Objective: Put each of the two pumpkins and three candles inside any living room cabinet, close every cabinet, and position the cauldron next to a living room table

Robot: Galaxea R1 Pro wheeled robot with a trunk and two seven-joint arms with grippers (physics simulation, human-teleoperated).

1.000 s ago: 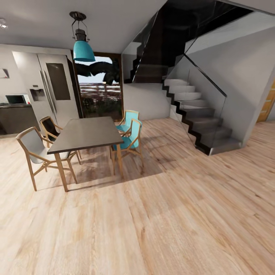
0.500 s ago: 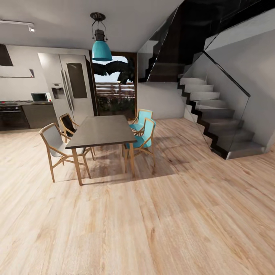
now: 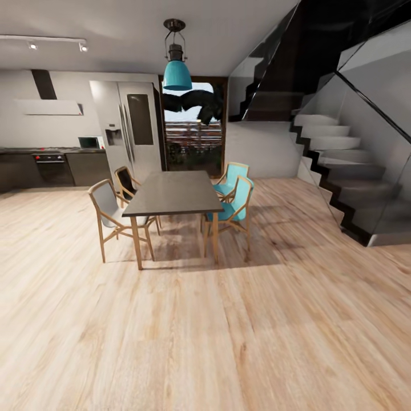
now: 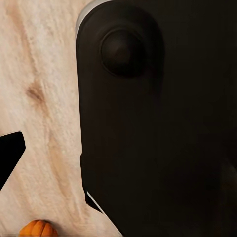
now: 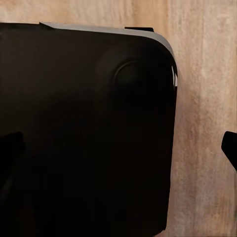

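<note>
One pumpkin in sight, robot in transit

Pumpkin (image 4: 38, 228) lies on the wood floor (image 3: 228, 342) beside the robot's base. Head faces the dining table (image 3: 171, 193), far centre. Jaw state: cannot tell, either arm. Likely searching; next, find the living room.

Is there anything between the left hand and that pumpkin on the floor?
Nothing visible lies between them. In the left wrist view the pumpkin sits on bare wooden floor at the picture's edge, beside the robot's dark base. One dark finger shows, apart from it.
</note>
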